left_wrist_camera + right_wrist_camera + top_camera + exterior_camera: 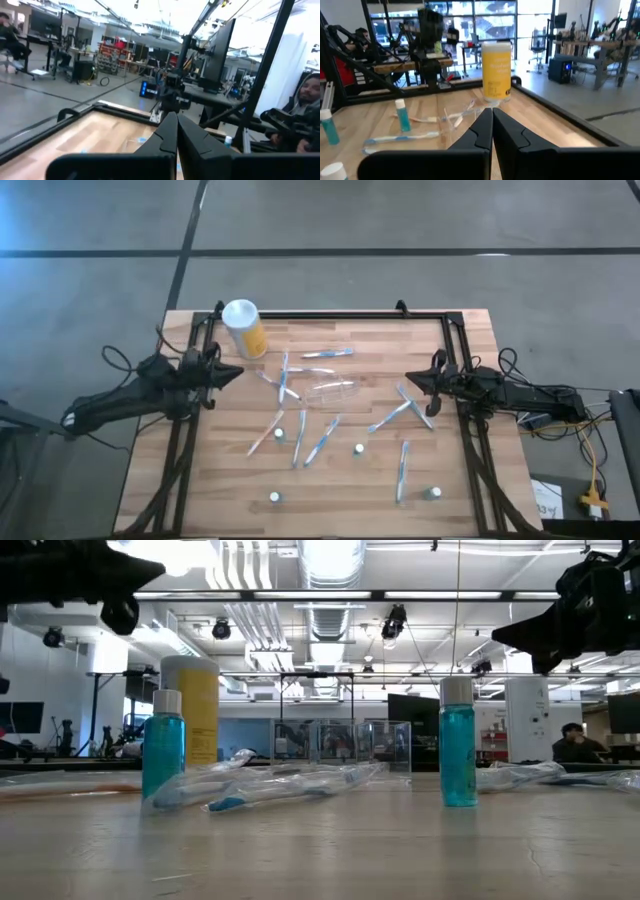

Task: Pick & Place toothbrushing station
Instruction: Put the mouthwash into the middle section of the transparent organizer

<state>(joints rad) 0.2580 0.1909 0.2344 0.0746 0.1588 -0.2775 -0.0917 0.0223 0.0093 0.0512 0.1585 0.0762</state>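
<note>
Yellow canister [496,72] (label print unreadable)

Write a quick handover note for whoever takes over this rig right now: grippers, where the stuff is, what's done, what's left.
Left gripper: shut, empty, raised at the table's left edge.
Right gripper: shut, empty, raised at the right edge.
Toothbrushing station: clear holder at mid-table, untouched.
Around it: scattered toothbrushes, small teal bottles, yellow canister at the back left.
Done: nothing visible. Left: grasp the station and place it.
</note>
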